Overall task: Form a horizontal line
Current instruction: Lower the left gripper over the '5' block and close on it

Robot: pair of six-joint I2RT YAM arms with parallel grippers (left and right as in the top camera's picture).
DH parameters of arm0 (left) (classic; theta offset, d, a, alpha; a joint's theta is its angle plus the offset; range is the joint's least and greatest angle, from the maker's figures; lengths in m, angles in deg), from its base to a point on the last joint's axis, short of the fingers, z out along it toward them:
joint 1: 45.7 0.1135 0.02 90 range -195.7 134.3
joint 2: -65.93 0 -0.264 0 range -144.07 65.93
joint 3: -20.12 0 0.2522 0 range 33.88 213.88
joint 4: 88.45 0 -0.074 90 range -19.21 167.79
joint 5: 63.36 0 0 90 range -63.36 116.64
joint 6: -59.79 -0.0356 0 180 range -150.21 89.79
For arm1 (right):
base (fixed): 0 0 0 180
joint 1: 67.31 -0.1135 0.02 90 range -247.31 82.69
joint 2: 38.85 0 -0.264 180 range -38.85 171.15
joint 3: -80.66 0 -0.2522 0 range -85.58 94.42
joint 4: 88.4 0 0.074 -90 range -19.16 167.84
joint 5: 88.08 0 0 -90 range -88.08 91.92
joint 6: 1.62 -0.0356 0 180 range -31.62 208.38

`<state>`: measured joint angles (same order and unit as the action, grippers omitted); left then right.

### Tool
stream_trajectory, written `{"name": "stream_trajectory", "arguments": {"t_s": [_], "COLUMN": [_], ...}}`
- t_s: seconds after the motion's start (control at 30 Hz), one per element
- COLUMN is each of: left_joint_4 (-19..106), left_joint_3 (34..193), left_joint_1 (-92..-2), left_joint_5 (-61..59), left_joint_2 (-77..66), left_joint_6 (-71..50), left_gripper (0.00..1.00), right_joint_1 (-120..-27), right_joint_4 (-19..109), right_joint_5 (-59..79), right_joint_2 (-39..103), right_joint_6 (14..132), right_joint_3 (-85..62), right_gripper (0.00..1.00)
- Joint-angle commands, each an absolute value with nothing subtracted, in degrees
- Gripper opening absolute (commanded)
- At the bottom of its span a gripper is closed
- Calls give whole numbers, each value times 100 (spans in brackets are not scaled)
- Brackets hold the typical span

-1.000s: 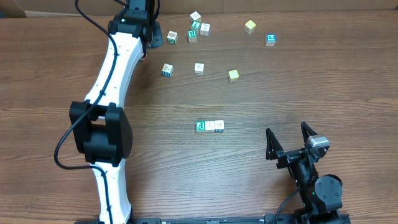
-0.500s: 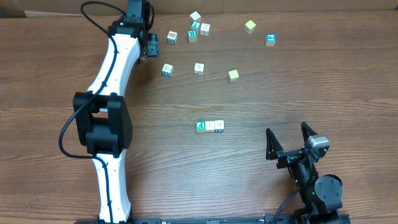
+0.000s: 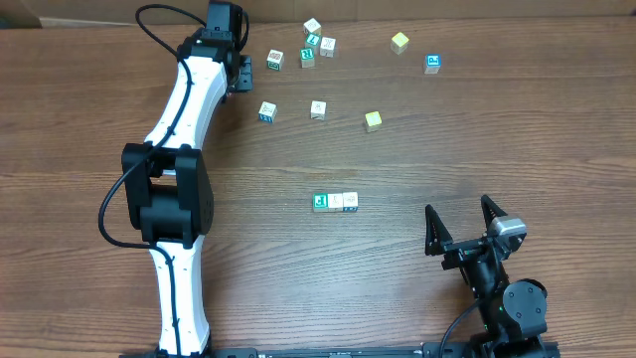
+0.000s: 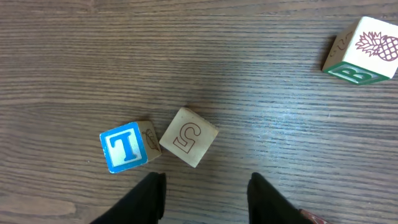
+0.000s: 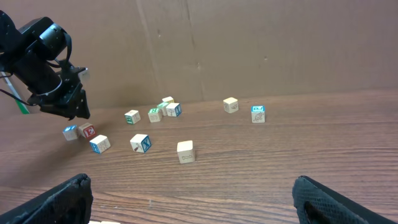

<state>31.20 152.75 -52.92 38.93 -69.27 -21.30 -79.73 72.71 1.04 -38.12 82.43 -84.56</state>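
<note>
The horizontal line (image 3: 335, 202) is a row of three touching cubes at the table's middle. My left gripper (image 3: 239, 73) is open and empty at the back left. In the left wrist view its fingers (image 4: 208, 196) hover just short of a blue T cube (image 4: 127, 147) and a "5" cube (image 4: 188, 137), which touch each other. A pineapple cube (image 4: 362, 51) lies farther off to the right. My right gripper (image 3: 464, 231) is open and empty at the front right, well away from the row; its fingers (image 5: 199, 205) frame bare wood.
Loose cubes are scattered along the back: a cluster (image 3: 312, 45), a yellow one (image 3: 399, 42), a blue one (image 3: 432, 64), and single cubes (image 3: 267, 111), (image 3: 318, 109), (image 3: 373, 120). The left arm (image 3: 169, 199) stretches along the table's left side.
The left arm has shifted slightly, and its gripper has moved a little toward the near side at the back left. The right arm and the row have not moved.
</note>
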Motion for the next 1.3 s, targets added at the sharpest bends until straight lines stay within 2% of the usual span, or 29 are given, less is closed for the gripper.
{"name": "stream_trajectory", "arguments": {"t_s": [0.0,0.3,0.77,1.03,1.27], "left_joint_4": [3155,3313,3503,3671,3699], "left_joint_3": [15310,15312,15284,15284,15284], "left_joint_1": [-5268,-5255,-5095,-5095,-5097], "left_joint_5": [3970,3966,3878,3876,3856], "left_joint_2": [-7152,-7159,-7240,-7438,-7537], "left_joint_6": [-2145,-2099,-2143,-2145,-2143], "left_gripper": [46,42,43,49,50], "right_joint_1": [-8000,-8000,-8000,-8000,-8000], "right_joint_4": [7310,7310,7310,7310,7310], "right_joint_5": [97,97,97,97,97], "right_joint_2": [-3869,-3869,-3869,-3866,-3869], "right_joint_6": [8267,8267,8267,8267,8267], "right_joint_3": [-8511,-8511,-8511,-8511,-8511], "right_gripper": [100,100,100,100,100]}}
